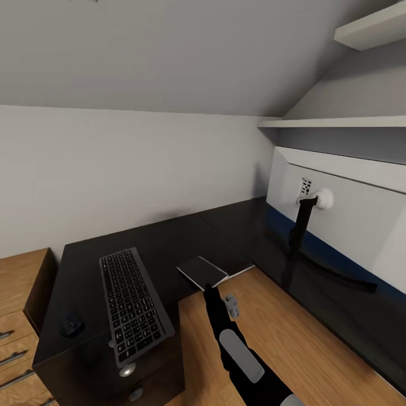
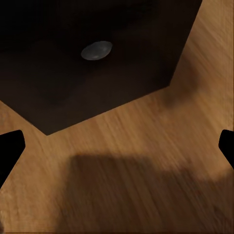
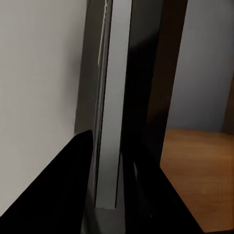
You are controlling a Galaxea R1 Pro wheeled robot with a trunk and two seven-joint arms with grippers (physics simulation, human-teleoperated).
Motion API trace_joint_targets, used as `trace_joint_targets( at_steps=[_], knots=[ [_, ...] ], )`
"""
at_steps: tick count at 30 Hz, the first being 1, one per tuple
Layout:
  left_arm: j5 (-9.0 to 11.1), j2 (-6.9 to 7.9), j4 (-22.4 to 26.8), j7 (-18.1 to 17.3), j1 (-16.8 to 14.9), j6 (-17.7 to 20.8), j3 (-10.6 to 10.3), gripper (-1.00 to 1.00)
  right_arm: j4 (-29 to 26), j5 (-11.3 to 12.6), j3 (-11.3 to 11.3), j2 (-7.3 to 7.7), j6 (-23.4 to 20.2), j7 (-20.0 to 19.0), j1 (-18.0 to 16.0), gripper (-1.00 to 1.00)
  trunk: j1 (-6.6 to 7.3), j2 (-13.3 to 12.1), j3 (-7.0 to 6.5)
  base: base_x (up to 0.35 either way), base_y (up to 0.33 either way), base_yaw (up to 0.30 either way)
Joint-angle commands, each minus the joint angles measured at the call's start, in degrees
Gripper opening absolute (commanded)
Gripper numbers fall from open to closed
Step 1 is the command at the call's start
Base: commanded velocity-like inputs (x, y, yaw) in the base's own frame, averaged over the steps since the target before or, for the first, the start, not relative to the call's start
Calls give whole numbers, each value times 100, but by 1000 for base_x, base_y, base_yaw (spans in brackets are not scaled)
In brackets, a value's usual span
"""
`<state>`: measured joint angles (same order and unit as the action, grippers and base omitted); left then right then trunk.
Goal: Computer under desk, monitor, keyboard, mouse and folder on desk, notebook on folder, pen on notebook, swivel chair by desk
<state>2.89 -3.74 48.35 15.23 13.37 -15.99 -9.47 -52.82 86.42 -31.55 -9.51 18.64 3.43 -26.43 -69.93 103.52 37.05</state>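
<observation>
Head view: long glossy black L-shaped desk [image 1: 169, 242] ahead of right claw [image 1: 207, 287]. Wide white-backed monitor [image 1: 349, 220] standing to its right, slim black keyboard [image 1: 132, 304] to its left. Clamped on thin dark-covered notebook [image 1: 202, 270], lying over desk's inner corner edge. Small black rounded mouse [image 1: 71, 324] further left. Left claw [image 2: 117, 146] spread wide, empty. Likely notebook-placing step; next probably needs folder laid down first.

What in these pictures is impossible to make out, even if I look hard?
- Monitor screen: head view, it faces away; the picture's right edge also cuts it off.
- Mouse: head view, small and black on the black desk, so no detail.
- Right pincer: it meets the notebook, but the right wrist view is too close and dark to tell whether the fingers truly pinch it.
</observation>
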Motion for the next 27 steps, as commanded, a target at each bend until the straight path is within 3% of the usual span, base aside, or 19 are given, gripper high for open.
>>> trace_joint_targets(
  at_steps=[1, 7, 10, 17, 19, 20, 27],
  knots=[
    [32, 33, -10, 32, -1, -14, -20, 100, 17, 181, -31, 4, 53, 23, -2, -100, 0, 2, 6, 2, 1, 0],
    [58, 368, -260, 19, 1, -69, -20, 100, 11, 174, -27, 10, 45, 18, -2, -100, 0, 2, 6, 0, 0, 0],
    [110, 443, -456, 17, 1, -323, -20, 100, 9, 176, -27, 10, 44, 17, -2, -100, 0, 2, 6, 0, 0, 0],
    [370, 518, -807, 8, 7, -1304, -20, 100, 8, 186, -27, 11, 44, 24, -2, -100, 0, 2, 6, 0, 0, 0],
    [414, 523, -834, 7, 7, -1401, -20, 100, 8, 189, -27, 11, 41, 25, -2, -100, 0, 2, 6, 0, 0, 0],
    [563, 530, -868, 6, 5, -1528, -15, 100, 8, 197, -25, 17, 36, 29, -2, -100, 0, 2, 6, 0, 0, 0],
    [754, 531, -879, 6, 6, -1565, -12, 100, 10, 201, -13, 19, 35, 39, -2, -100, 0, 2, 6, 0, 0, 0]
  ],
)
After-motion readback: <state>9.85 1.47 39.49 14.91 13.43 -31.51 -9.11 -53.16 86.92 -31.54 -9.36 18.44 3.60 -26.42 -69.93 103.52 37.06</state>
